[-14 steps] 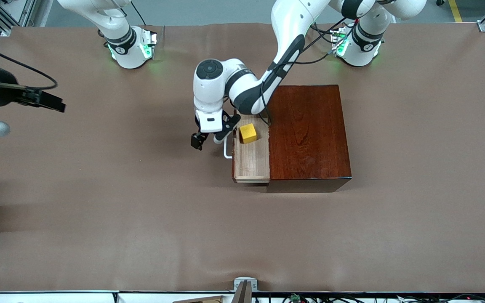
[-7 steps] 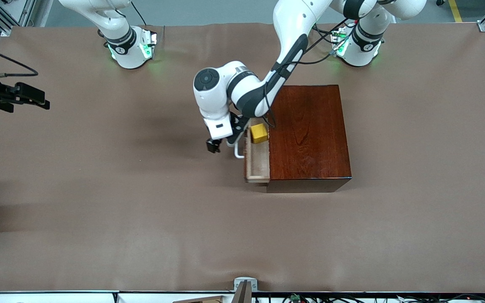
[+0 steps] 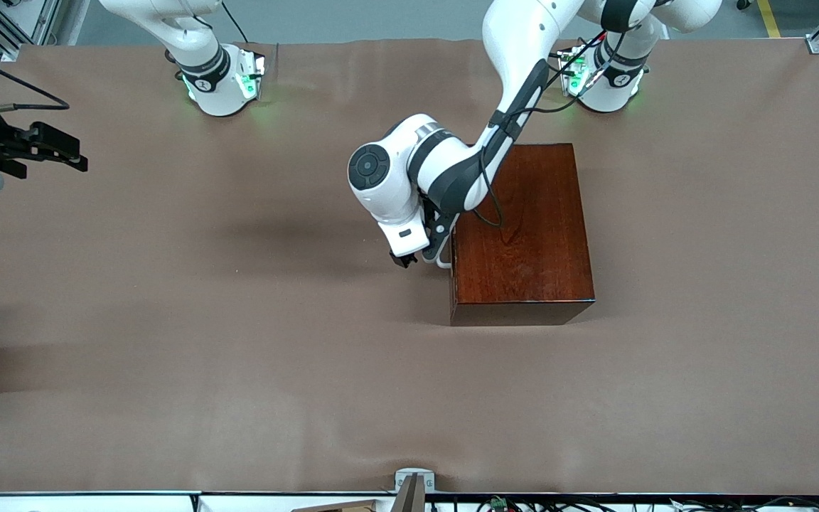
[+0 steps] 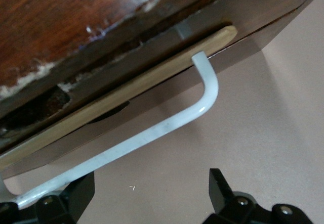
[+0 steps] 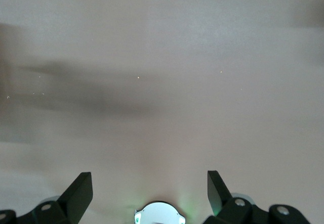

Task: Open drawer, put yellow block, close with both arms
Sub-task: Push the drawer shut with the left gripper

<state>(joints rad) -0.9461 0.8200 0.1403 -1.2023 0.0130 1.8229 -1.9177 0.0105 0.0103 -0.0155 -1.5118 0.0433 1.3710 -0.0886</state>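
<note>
The dark reddish-brown box (image 3: 523,235) stands mid-table. The drawer is pushed into it; only its pale front edge (image 4: 126,95) and white handle (image 3: 442,262) show. The handle is also in the left wrist view (image 4: 152,133). The yellow block is hidden. My left gripper (image 3: 416,257) is open at the handle on the box's side toward the right arm's end; in the left wrist view (image 4: 149,193) one finger (image 4: 76,196) is against the bar. My right gripper (image 3: 61,153) is open and empty, up over the table's edge at the right arm's end, as the right wrist view (image 5: 149,188) shows.
The two green-lit arm bases (image 3: 221,82) (image 3: 598,78) stand along the table's edge farthest from the front camera. A small metal bracket (image 3: 413,483) sits at the nearest edge. The brown table cover (image 3: 239,355) is bare around the box.
The left gripper has moved toward the box, and the drawer has slid in from partly open to shut, hiding the yellow block. The right gripper has shifted slightly at the table's edge.
</note>
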